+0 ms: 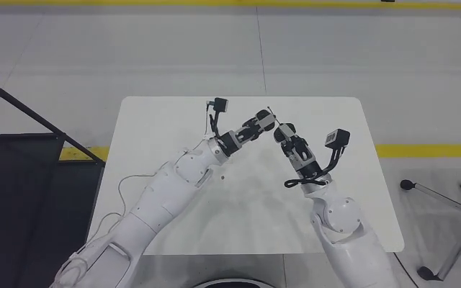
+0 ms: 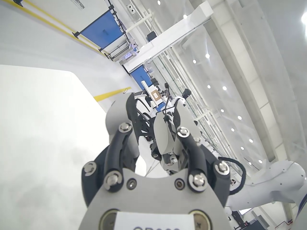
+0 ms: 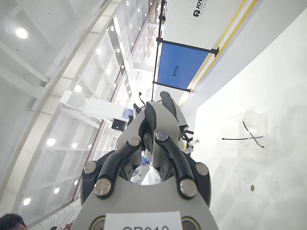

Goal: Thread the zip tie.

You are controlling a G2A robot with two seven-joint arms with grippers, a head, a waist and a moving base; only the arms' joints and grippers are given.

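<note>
Both arms meet above the middle of the white table [image 1: 166, 129]. My right gripper [image 1: 283, 134] is shut on a thin black zip tie [image 1: 271, 114], whose free end sticks out past the fingertips. In the right wrist view the fingers [image 3: 150, 117] are pressed together, with the zip tie [image 3: 141, 101] poking out beyond them. My left gripper [image 1: 259, 122] is open. In the left wrist view its fingers [image 2: 130, 111] stand wide apart on either side of the right gripper's tips [image 2: 163, 130] and the zip tie [image 2: 166, 111].
A clear box [image 3: 254, 125] sits on the table with spare black zip ties [image 3: 236, 139] lying in and beside it. A small brown speck [image 3: 252, 187] lies nearer. Yellow floor lines run beyond the table's far edge.
</note>
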